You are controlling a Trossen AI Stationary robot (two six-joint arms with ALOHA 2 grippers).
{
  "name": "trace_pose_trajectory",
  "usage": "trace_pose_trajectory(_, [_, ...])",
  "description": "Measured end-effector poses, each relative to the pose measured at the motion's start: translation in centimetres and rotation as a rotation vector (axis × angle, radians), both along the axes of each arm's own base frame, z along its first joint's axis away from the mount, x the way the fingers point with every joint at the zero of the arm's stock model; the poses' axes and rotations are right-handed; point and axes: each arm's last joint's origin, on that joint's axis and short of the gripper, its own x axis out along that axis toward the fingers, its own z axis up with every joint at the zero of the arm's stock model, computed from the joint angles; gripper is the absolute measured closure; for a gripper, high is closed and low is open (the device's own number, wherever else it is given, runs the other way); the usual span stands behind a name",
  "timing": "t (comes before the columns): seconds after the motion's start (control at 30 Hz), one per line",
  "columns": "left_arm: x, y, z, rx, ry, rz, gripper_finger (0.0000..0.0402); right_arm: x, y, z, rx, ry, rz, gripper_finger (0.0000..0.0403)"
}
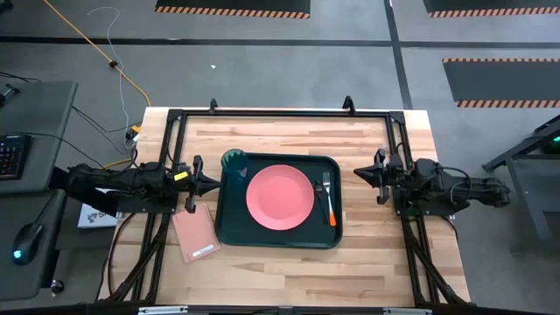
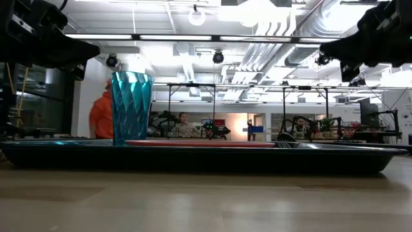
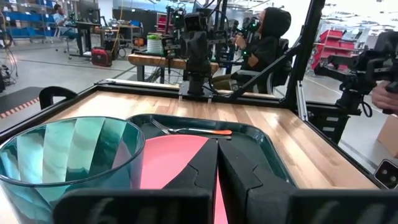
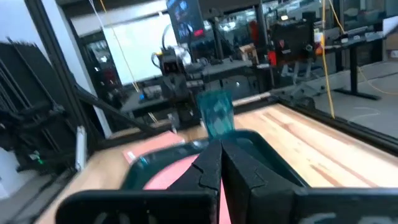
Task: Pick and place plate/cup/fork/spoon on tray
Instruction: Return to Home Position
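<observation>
The dark green tray (image 1: 229,229) lies in the middle of the table. On it are the salmon-pink plate (image 1: 280,197), the teal cup (image 1: 233,160) upright at its far left corner, and the orange-handled fork (image 1: 330,203) right of the plate. A thin dark spoon (image 1: 318,189) lies between the plate and the fork. My left gripper (image 1: 217,183) is shut and empty, above the tray's left rim. My right gripper (image 1: 357,172) is shut and empty, right of the tray. The left wrist view shows the cup (image 3: 68,155), the plate (image 3: 168,158) and the fork (image 3: 199,131).
A pink rectangular pad (image 1: 197,232) lies on the table left of the tray, by its near corner. Bare wood lies at the table's far and near sides. People sit and stand in the room beyond the table (image 2: 103,116).
</observation>
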Motion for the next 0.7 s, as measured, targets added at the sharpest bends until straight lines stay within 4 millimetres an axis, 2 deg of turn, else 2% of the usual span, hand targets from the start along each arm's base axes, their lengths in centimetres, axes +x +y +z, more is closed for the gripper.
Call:
trace_pose_trajectory(0.2, [0.0, 0.0, 0.0, 0.0, 0.001, -0.001, 0.0396, 0.3, 0.0, -1.1, -0.01, 0.032, -0.023, 0.0403])
trace_pose_trajectory(0.7, [0.0, 0.0, 0.0, 0.0, 0.001, -0.001, 0.0396, 0.5, 0.5, -1.6, -0.131, 0.103, 0.019, 0.0403])
